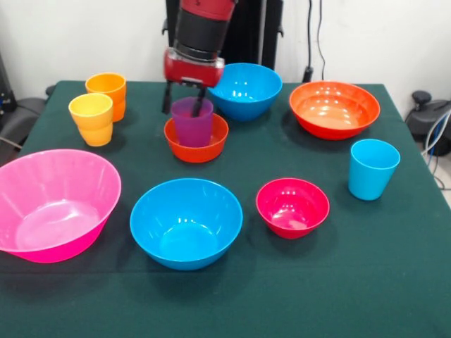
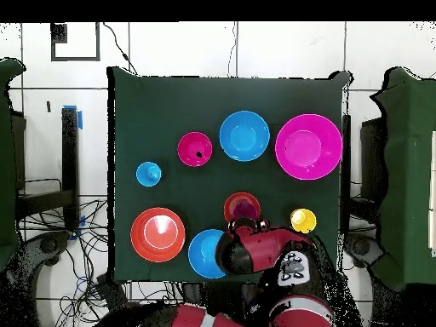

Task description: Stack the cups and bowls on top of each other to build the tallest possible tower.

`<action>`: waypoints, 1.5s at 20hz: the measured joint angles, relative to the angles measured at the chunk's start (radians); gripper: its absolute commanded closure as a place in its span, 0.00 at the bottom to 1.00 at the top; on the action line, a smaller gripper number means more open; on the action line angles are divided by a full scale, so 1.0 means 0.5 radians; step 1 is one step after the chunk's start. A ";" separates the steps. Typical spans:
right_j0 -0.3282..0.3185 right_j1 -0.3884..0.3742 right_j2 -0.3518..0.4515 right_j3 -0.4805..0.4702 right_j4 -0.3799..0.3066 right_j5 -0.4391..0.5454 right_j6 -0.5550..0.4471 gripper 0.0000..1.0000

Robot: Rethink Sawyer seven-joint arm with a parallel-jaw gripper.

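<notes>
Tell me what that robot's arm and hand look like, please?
The arm is a thick round tube, glossy red with a ribbed black band round it. It ends in a boxy red block, and below that sits the hand: two thin, dark fingers. From overhead the arm shows the same red shell, with a grey and black patch near its base. No loose cables show on it.

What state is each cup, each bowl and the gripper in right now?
purple cup: upright inside the small orange bowl.
gripper: at the purple cup's rim, one finger inside.
yellow cup, orange cup, light blue cup: upright, empty.
crimson bowl, pink bowl, wide orange bowl, near blue bowl, far blue bowl: upright, empty.
</notes>
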 measured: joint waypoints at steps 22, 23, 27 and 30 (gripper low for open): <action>0.052 -0.160 -0.132 -0.018 0.368 0.055 0.000 0.00; 0.033 -0.184 -0.117 -0.004 0.374 0.073 0.000 0.00; -0.128 -0.357 -0.010 0.078 0.397 0.229 0.000 0.00; -0.249 -0.479 0.062 0.106 0.397 0.345 0.000 0.00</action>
